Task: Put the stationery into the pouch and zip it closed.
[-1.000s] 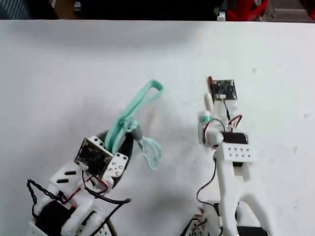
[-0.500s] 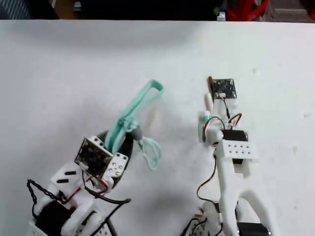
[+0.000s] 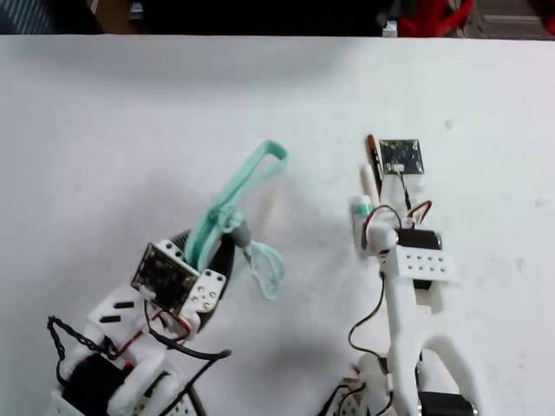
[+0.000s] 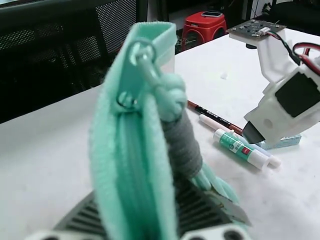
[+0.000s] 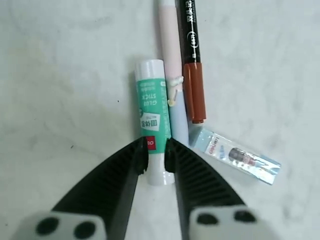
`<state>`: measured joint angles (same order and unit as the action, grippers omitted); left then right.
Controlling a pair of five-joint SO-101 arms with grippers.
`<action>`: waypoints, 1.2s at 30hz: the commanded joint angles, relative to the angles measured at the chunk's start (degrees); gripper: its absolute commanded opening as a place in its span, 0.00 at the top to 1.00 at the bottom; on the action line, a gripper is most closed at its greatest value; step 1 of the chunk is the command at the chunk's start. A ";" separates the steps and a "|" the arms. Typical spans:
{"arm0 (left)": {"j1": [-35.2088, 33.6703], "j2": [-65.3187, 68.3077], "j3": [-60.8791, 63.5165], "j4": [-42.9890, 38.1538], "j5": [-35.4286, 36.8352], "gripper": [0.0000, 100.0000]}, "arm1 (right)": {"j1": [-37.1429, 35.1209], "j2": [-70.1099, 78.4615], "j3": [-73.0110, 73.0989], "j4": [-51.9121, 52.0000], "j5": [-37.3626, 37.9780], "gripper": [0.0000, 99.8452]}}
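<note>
Right wrist view puts the right end effector [image 5: 155, 159] just above the glue stick [image 5: 152, 117], jaws apart over its white end, while the stick lies flat on the counter [image 3: 130, 130]. A hold there would sit at the very end of the stick, not its middle, so my judgement is that the far end will sag once it leaves the surface; a slow, straight lift should keep it from swinging or slipping out. A pastel pen [image 5: 169, 60] lies touching the stick along one side, with a brown marker [image 5: 192, 75] just beside that and a small clear packet [image 5: 235, 156] near the jaws, so any sideways drag would likely scatter them. Across the counter the left end effector [image 3: 208, 250] grips the green pouch [image 4: 130, 160] and holds it up on edge, its zip slider [image 4: 136, 50] at the top end. From the left wrist view the zip line looks drawn together, though I cannot tell whether a mouth is open on the far side. Check that before bringing the stick over, then feed it in end first.
</note>
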<state>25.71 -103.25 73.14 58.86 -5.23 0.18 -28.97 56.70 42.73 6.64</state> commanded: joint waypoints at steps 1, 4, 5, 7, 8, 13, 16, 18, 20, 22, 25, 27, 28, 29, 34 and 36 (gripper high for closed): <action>-0.57 0.75 0.18 -1.67 -0.62 0.98 | 0.75 -0.84 -3.78 -0.04 -5.10 0.84; -0.57 0.75 0.18 -1.67 -0.62 0.98 | 2.24 -0.75 -3.96 -0.04 -7.12 0.83; -0.57 0.75 0.18 -1.67 -0.62 0.98 | 2.42 -0.66 -3.96 -0.04 -6.51 0.85; -0.57 0.75 0.18 -1.67 -0.62 0.98 | 2.51 -0.31 -4.13 -0.13 -3.60 0.98; -0.57 0.75 0.18 -1.67 -0.62 0.98 | 2.59 -0.31 -4.22 -0.13 -2.73 0.99; -0.57 0.75 0.26 -1.67 -0.62 0.98 | 2.86 -0.13 -4.31 -1.54 -1.76 0.84; -0.57 0.75 0.26 -1.67 -0.62 0.98 | 6.55 -0.04 -7.30 -0.04 2.02 0.84; -0.57 0.75 0.26 -1.76 -0.62 0.98 | 10.59 1.27 -10.37 2.95 3.60 0.85; -0.57 0.75 0.26 -2.20 -0.62 0.98 | 13.32 5.41 -14.24 5.14 4.04 0.84; -0.57 0.75 0.35 -2.37 -0.62 0.98 | 14.29 11.30 -18.11 5.93 4.75 0.84; -0.57 0.75 0.35 -2.46 -0.62 0.98 | 14.64 22.02 -24.26 6.11 4.57 0.84; -0.57 0.75 0.35 -2.46 -0.62 0.98 | 14.73 28.18 -28.04 6.55 4.57 0.84; -0.57 0.75 0.35 -2.46 -0.62 0.98 | 15.16 30.90 -30.24 7.78 4.57 0.84; -0.57 0.75 0.35 -2.46 -0.62 0.98 | 15.52 33.01 -32.70 9.54 4.31 0.84; -0.57 0.75 0.35 -2.46 -0.62 0.98 | 18.42 38.29 -42.55 18.33 -4.40 0.84; -0.57 0.75 0.35 -2.46 -0.62 0.98 | 19.12 38.81 -43.60 18.68 -5.01 0.84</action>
<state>25.54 -103.25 73.58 58.07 -5.23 18.11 9.89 17.49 60.04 3.47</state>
